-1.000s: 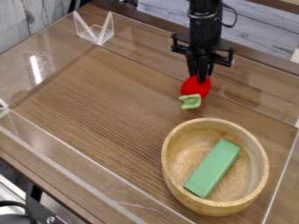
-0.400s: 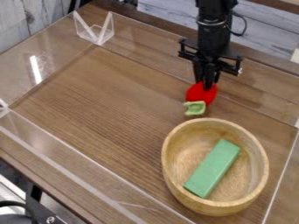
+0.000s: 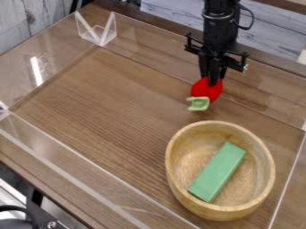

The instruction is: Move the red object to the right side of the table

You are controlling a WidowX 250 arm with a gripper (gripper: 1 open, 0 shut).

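One red object (image 3: 207,89) with green cap, on the tabletop (image 3: 107,98) toward the far right edge, touching the surface. One black end effector (image 3: 214,79) points down, clenched on the red object's top. One wooden bowl (image 3: 182,161) at the near right corner holds one green block (image 3: 217,172).
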